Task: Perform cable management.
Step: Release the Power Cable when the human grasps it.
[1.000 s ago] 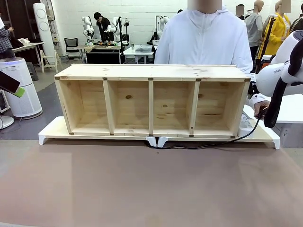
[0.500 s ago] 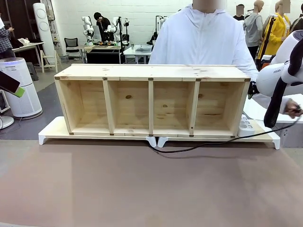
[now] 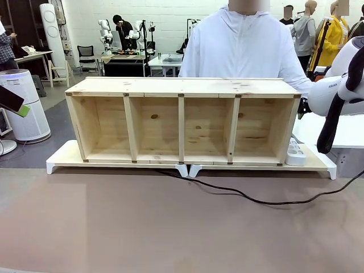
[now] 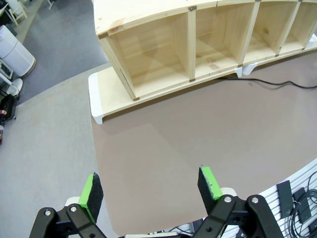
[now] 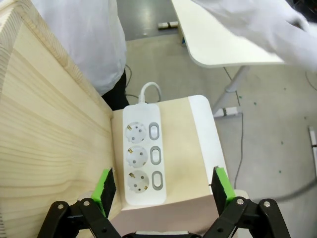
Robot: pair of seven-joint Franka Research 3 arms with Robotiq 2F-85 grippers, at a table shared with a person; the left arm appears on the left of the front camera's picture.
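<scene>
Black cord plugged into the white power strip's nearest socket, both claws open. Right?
Not plugged in. The right wrist view shows all three sockets of the white three-socket power strip empty; the thin black power cord lies loose across the brown tabletop in the front view. Left claw and right claw are open.

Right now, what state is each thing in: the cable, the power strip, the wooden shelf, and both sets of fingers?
cable: loose on the table, trailing right, unplugged from the strip
power strip: all three sockets empty
wooden shelf: upright, four compartments empty
left fingers: open, holding nothing
right fingers: open, above the strip
</scene>
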